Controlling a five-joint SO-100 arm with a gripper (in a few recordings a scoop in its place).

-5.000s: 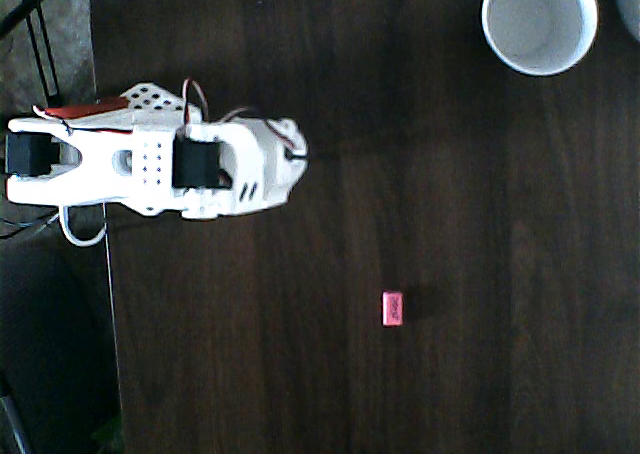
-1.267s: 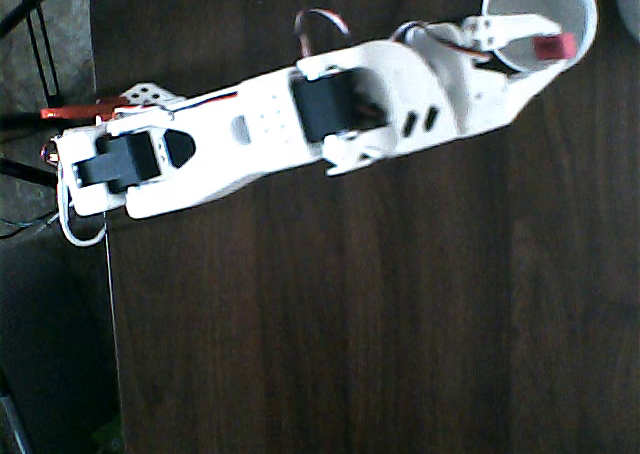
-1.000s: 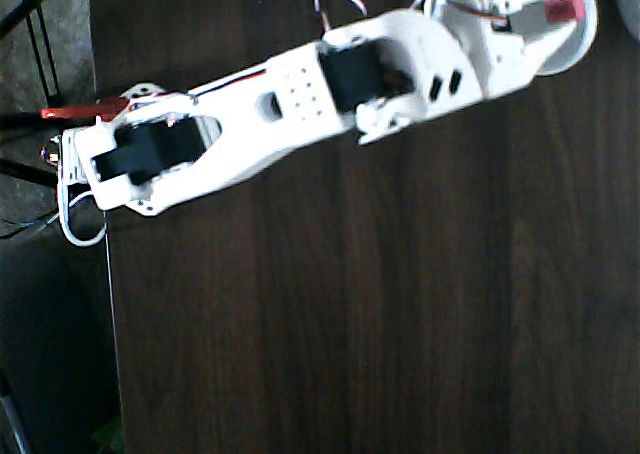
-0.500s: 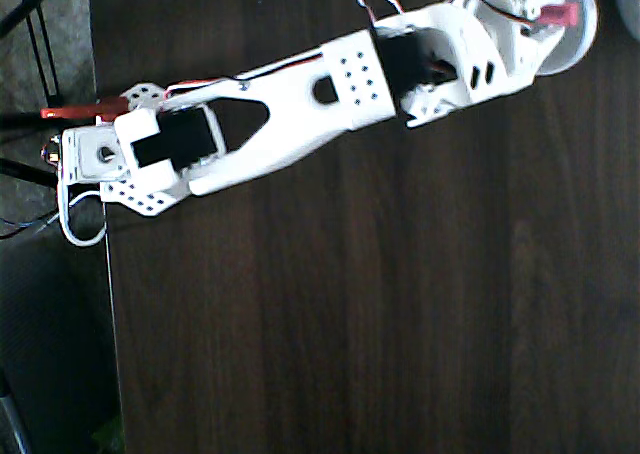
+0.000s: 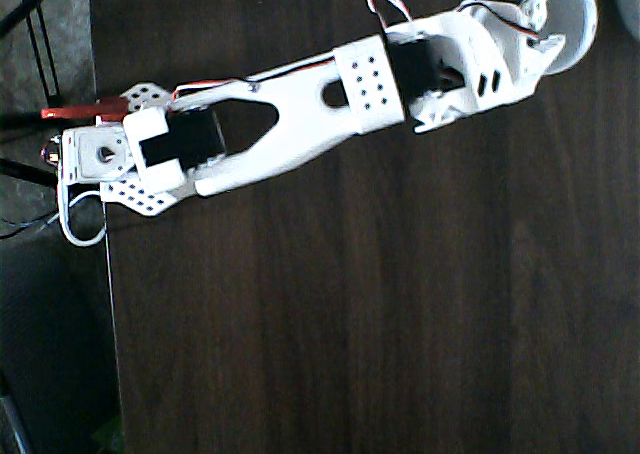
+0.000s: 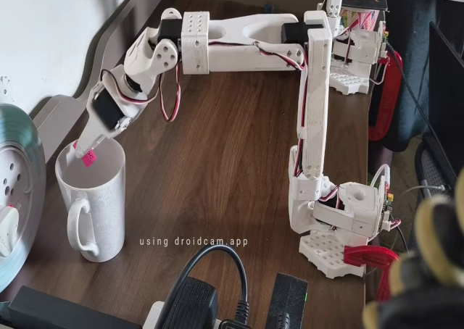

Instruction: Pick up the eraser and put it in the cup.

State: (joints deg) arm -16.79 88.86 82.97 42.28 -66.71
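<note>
Overhead view: arm stretched across dark worktop (image 5: 400, 304), wrist over the cup (image 5: 578, 19) at top right, covering most of its mouth.

Fixed view: pincer (image 6: 84, 151) tipped down into the cup (image 6: 94, 198), fingers spread, the eraser (image 6: 88, 159) released and dropping inside the mouth. Step in hand: the drop. Next move probably needs only lifting clear without knocking the cup.
</note>
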